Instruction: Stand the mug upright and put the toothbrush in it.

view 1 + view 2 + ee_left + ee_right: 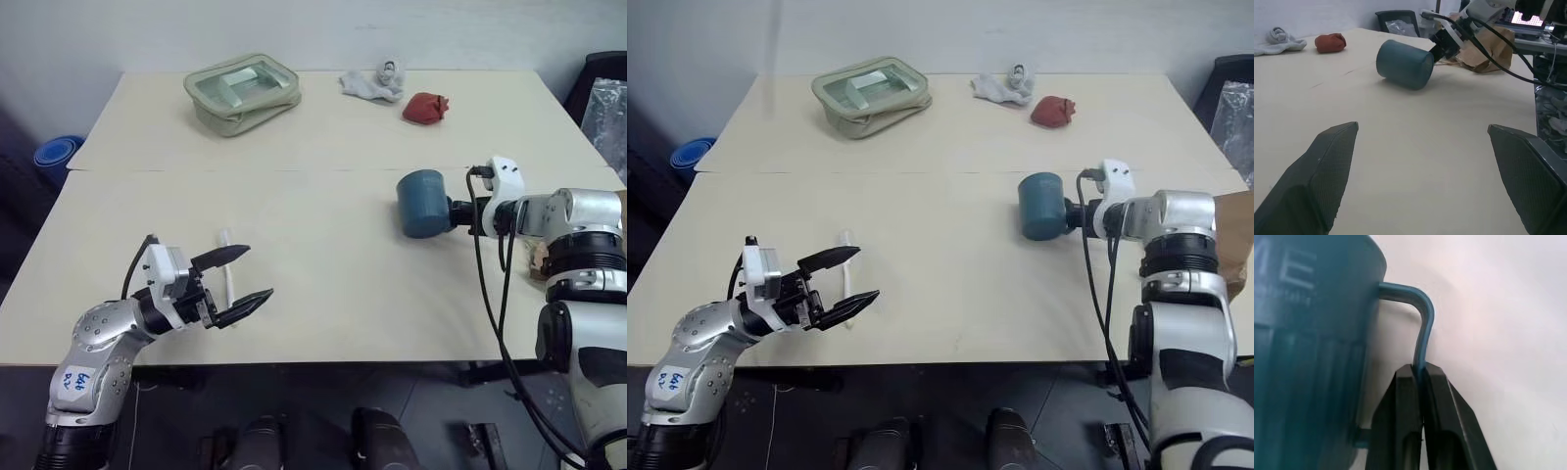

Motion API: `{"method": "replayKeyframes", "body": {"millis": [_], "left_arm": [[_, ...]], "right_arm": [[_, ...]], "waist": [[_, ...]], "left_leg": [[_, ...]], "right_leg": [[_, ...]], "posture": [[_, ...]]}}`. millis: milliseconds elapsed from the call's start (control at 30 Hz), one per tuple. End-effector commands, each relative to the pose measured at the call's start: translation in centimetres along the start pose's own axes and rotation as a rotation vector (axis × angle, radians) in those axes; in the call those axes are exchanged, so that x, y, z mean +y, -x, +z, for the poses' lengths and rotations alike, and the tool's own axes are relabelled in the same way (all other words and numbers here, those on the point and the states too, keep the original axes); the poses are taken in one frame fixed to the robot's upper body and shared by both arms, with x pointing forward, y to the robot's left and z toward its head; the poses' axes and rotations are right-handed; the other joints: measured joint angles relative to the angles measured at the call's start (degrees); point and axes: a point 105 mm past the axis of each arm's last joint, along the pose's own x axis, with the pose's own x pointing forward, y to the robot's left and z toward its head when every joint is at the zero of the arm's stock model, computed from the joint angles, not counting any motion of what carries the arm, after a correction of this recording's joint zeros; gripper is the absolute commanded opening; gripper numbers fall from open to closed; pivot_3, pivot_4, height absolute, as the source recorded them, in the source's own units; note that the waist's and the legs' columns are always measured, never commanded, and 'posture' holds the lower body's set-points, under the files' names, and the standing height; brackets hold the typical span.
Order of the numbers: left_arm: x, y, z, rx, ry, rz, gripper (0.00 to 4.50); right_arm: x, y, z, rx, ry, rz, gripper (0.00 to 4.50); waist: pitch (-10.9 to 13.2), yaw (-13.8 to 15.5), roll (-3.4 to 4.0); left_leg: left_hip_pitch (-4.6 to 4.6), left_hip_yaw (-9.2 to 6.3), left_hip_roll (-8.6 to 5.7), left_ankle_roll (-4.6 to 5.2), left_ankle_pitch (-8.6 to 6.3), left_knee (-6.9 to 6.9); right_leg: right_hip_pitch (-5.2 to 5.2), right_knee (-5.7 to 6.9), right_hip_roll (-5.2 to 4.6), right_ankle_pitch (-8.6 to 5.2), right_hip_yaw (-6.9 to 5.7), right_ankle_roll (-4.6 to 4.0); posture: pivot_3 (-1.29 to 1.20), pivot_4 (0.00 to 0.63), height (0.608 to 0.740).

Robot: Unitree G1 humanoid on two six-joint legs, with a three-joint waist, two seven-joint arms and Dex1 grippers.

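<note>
The slate-blue mug (423, 203) lies on its side at the right of the table (323, 274). My right gripper (1419, 369) is shut on the mug's thin loop handle (1423, 323), pinching it between both fingers. The white toothbrush (228, 279) lies flat near the front left edge. My left gripper (257, 272) hovers some way above it, open, with nothing held. In the left wrist view the mug (1403, 63) is far ahead of the open fingers (1327, 171).
A green clear pouch (242, 90), a white cloth (374, 82) and a red lump (426, 108) sit along the far edge. A blue round container (56, 154) stands off the table's left side. A brown paper bag (1484, 49) is on the table at the right edge.
</note>
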Motion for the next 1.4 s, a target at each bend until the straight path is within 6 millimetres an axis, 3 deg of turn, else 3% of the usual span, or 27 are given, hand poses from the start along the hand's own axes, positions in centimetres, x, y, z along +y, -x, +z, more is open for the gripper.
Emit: {"method": "replayKeyframes", "body": {"millis": [33,167,333,500,633,733,900,1000,1067,1133,1267,1333,1400], "left_arm": [[0.0,0.3,1.3,-0.027,-0.037,0.0,4.5],[0.4,0.8,1.3,-0.025,-0.034,0.039,4.5],[1.0,1.3,1.2,-0.016,-0.043,0.08,4.5],[1.0,1.6,1.4,-0.007,-0.049,0.093,4.5],[1.1,2.1,1.4,0.005,-0.053,0.108,4.5],[1.1,2.6,1.4,0.013,-0.055,0.124,4.5],[1.2,3.7,1.0,0.04,-0.049,0.174,4.5],[1.9,6.1,0.4,0.082,-0.018,0.285,4.5],[3.2,9.9,-1.1,0.178,0.07,0.493,4.5],[3.6,11.8,-1.6,0.226,0.101,0.583,4.5],[2.8,16.6,-1.9,0.317,0.138,0.714,4.5],[2.5,19.9,-3.2,0.491,0.173,0.823,4.5],[2.0,21.3,-3.5,0.569,0.204,0.859,4.5]], "right_arm": [[4.6,0.8,1.9,-0.194,0.193,0.249,0.01],[10.9,2.0,1.9,-0.572,0.443,0.495,0.01],[13.7,-0.9,-2.2,-0.773,0.677,0.456,0.01],[13.4,-3.5,-5.7,-0.725,0.769,0.408,0.01],[12.3,-3.6,-6.6,-0.703,0.797,0.42,0.01],[11.2,-2.9,-7.3,-0.66,0.806,0.47,0.71],[8.8,-1.0,-6.3,-0.673,0.84,0.434,2.28],[6.9,0.9,-6.1,-0.662,0.888,0.412,3.19],[5.8,3.2,-6.7,-0.656,0.89,0.473,3.87],[5.5,4.3,-7.2,-0.64,0.898,0.509,4.46],[5.0,8.2,-8.7,-0.628,0.877,0.639,4.46],[5.0,10.0,-9.9,-0.569,0.857,0.75,4.46],[5.3,10.8,-9.7,-0.604,0.879,0.759,4.46]], "waist": [[0.0,-0.06,0.0],[0.01,-0.48,0.0],[0.01,-0.76,0.0],[0.01,-0.72,-0.01],[0.0,-0.82,-0.01],[0.0,-0.57,-0.02],[0.01,-0.7,-0.01],[0.01,-0.67,0.0],[0.01,-0.58,-0.01],[0.02,-0.51,-0.03],[0.06,-0.38,-0.09],[0.06,-0.24,-0.1],[0.06,-0.24,-0.1]], "left_leg": [[0.0,0.01,0.0,0.0,0.0,-0.01],[-0.06,-0.01,0.0,-0.03,-0.01,-0.05],[0.01,0.01,0.02,-0.1,-0.04,-0.03],[0.01,-0.06,0.01,-0.09,-0.04,0.04],[0.14,-0.07,0.03,-0.1,-0.04,0.04],[0.18,-0.15,0.03,-0.1,-0.04,0.07],[0.15,-0.23,0.04,-0.09,-0.04,0.05],[0.15,-0.22,0.04,-0.09,-0.04,0.05],[0.14,-0.22,0.04,-0.1,-0.05,0.03],[0.14,-0.24,0.05,-0.07,-0.08,0.01],[0.15,-0.21,0.05,-0.04,-0.09,0.03],[0.18,-0.2,0.06,-0.02,-0.13,0.03],[0.19,-0.19,0.06,0.01,-0.17,0.03]], "right_leg": [[0.0,-0.01,-0.01,0.0,0.0,0.01],[-0.12,0.04,-0.01,0.02,-0.03,0.03],[-0.13,0.13,0.0,0.02,-0.05,0.04],[-0.09,0.15,-0.03,0.03,-0.05,0.05],[0.02,0.14,-0.01,0.03,-0.06,0.05],[0.15,0.12,-0.02,0.03,-0.08,0.05],[0.17,0.06,-0.01,0.03,-0.12,0.05],[0.17,0.06,-0.01,0.03,-0.12,0.05],[0.17,0.03,-0.01,0.02,-0.13,0.05],[0.17,0.01,-0.02,0.02,-0.15,0.05],[0.25,-0.1,-0.02,0.02,-0.15,0.04],[0.28,-0.11,-0.02,0.02,-0.15,0.04],[0.29,-0.15,-0.02,0.01,-0.15,0.02]], "posture": [[0.0,0.15,0.74],[0.0,0.15,0.74],[0.0,0.15,0.74],[0.0,0.15,0.74],[0.0,0.15,0.74],[0.0,0.15,0.74],[0.0,0.15,0.74],[0.0,0.15,0.74],[0.0,0.15,0.74],[0.0,0.15,0.74],[0.0,0.15,0.74],[0.0,0.15,0.74],[0.0,0.15,0.74]]}}
